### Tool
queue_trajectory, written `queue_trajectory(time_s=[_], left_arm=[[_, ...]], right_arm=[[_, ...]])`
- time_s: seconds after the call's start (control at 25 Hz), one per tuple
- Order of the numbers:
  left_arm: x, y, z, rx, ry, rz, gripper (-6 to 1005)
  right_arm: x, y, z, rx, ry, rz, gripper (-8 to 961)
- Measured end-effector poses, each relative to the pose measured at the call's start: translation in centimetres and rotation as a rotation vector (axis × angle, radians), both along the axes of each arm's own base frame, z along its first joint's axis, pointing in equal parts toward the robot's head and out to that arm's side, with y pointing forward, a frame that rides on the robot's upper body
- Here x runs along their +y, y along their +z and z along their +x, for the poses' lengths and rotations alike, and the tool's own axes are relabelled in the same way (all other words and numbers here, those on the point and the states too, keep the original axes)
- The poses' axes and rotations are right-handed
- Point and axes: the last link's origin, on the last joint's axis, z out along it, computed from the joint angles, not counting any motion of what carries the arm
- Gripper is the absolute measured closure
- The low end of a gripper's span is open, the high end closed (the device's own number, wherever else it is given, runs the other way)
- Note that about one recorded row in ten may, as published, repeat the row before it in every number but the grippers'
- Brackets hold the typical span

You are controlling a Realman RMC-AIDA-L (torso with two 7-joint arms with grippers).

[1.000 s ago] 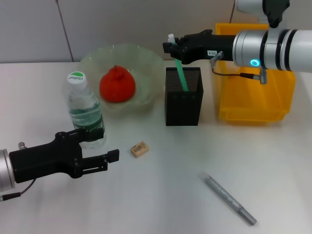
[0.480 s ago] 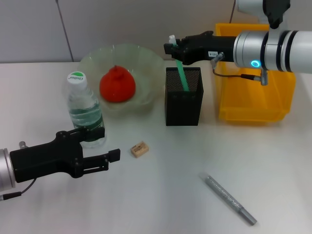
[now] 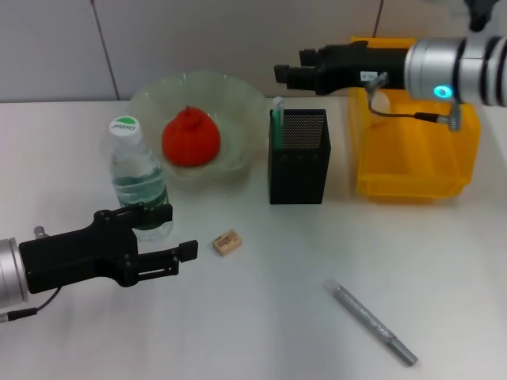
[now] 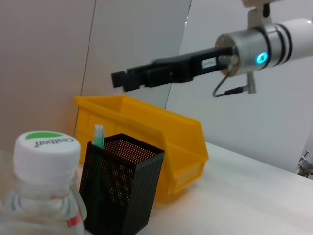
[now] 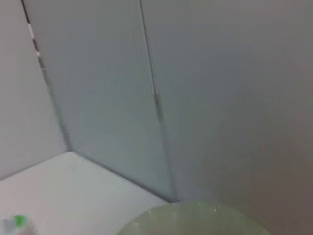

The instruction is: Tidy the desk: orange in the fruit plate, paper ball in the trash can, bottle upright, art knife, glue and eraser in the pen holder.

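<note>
The right claw [image 3: 279, 74] hangs above the pen holder [image 3: 299, 157], empty, its tips partly open. A green stick [image 3: 277, 120] stands inside at the holder's 11 o'clock corner. The orange [image 3: 190, 138] lies in the fruit plate [image 3: 238, 96]; the bottle [image 3: 136, 179] stands upright. The left claw [image 3: 184, 251], spread open, hovers above the counter [image 3: 261, 317], the eraser [image 3: 226, 242] at its 3 o'clock

1. You see the fruit plate [image 5: 195, 220], its pale-green rim at the frame's lower edge.
2. You see the white table [image 5: 73, 191] meeting grey wall panels [image 5: 220, 98].
3. A small green blur [image 5: 18, 221] sits in one corner; you cannot tell what it is.
</note>
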Motion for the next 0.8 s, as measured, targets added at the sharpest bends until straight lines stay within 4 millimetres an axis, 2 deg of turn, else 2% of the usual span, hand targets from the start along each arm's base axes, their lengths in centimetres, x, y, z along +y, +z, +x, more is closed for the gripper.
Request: queue_trajectory(time_s=[0.12,0.16,0.2,0.24,0.28,0.36,0.4,0.52,0.6,0.68,0.72,0.76,0.8], left_arm=[[-0.1,0.0,-0.1,0.0,0.002,0.0,185],[-0.1,0.0,-0.1,0.0,0.002,0.0,185],[-0.2,0.0,-0.3,0.006,0.004,0.004,185],[-0.2,0.0,-0.3,0.006,0.004,0.004,185],[-0.2,0.0,-0.4,0.009,0.004,0.006,185],[-0.2,0.0,-0.4,0.009,0.004,0.006,185],[-0.2,0.1,-0.4,0.011,0.006,0.008,185],[-0.3,0.2,-0.6,0.029,0.0,0.001,185],[-0.3,0.2,-0.5,0.032,-0.006,-0.004,185],[-0.7,0.2,-0.6,0.066,-0.035,-0.036,185],[-0.8,0.2,-0.6,0.085,-0.046,-0.046,185],[-0.8,0.2,-0.6,0.085,-0.046,-0.046,185],[-0.8,0.2,-0.6,0.085,-0.046,-0.046,185]], right_arm=[[-2.0,1.1,-2.4,-0.068,0.062,-0.111,430],[-2.0,1.1,-2.4,-0.068,0.062,-0.111,395],[-2.9,1.2,-3.5,-0.138,0.079,-0.163,361],[-2.9,1.2,-3.5,-0.138,0.079,-0.163,361],[-3.7,1.1,-4.8,-0.201,0.099,-0.21,361],[-4.1,0.9,-5.4,-0.227,0.101,-0.241,362],[-4.5,0.5,-6.5,-0.292,0.093,-0.308,362],[-4.6,0.0,-7.2,-0.372,0.062,-0.368,363],[-4.4,-1.3,-7.9,-0.504,0.027,-0.443,363],[-4.4,-1.8,-8.0,-0.529,0.026,-0.456,363],[-4.5,-3.2,-8.1,-0.593,0.026,-0.498,364],[-4.5,-3.2,-8.1,-0.593,0.026,-0.498,364],[-4.4,-4.3,-8.0,-0.626,0.023,-0.52,364]])
